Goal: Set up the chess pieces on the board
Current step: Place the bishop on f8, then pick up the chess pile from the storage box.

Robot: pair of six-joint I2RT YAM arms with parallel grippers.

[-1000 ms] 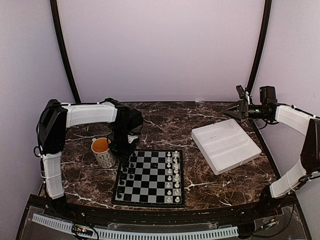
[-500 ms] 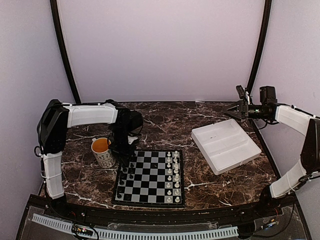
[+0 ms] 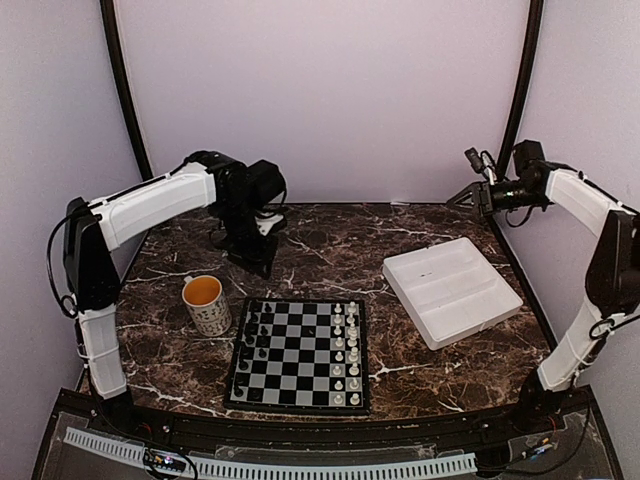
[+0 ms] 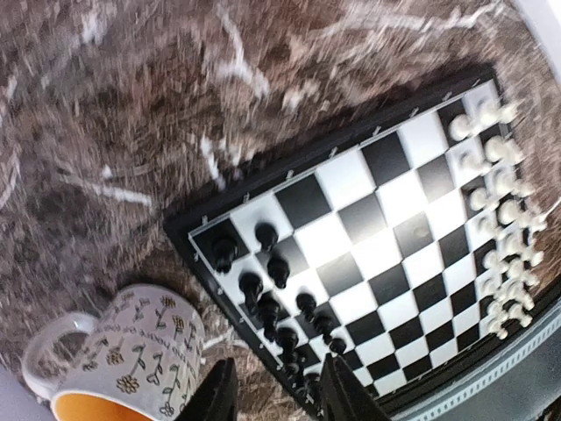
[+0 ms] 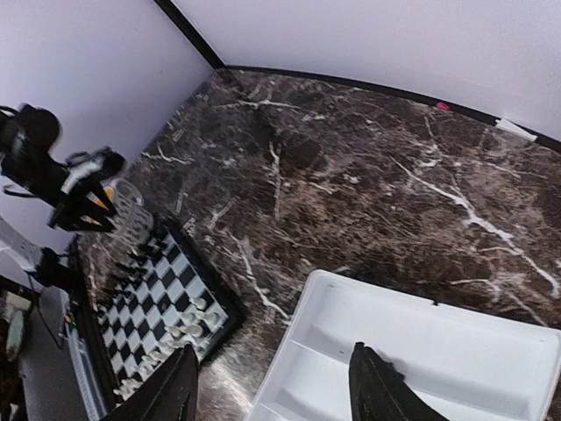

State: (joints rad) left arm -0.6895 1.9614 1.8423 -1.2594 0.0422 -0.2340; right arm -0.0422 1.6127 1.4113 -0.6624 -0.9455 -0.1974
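The board (image 3: 300, 356) lies near the table's front, in front of the left arm. Black chess pieces (image 3: 251, 343) stand in its two left columns, and in the left wrist view they (image 4: 273, 289) line the board's (image 4: 386, 237) near-left edge. My left gripper (image 3: 250, 262) hangs high above the table behind the board's far left corner. Its jaws (image 4: 276, 399) are open with nothing between them. My right gripper (image 3: 462, 196) hovers high at the back right, above the far side of the tray. Its fingers (image 5: 273, 395) are spread wide and empty.
A flower-patterned mug (image 3: 207, 304) with an orange inside stands just left of the board, close under the left gripper (image 4: 114, 360). White chess figures (image 3: 346, 348) fill the board's two right columns. An empty white divided tray (image 3: 452, 290) lies at the right (image 5: 421, 351).
The left arm has lifted up and back from the board's far left corner, and its jaws have opened. The right arm has risen a little and swung further back.
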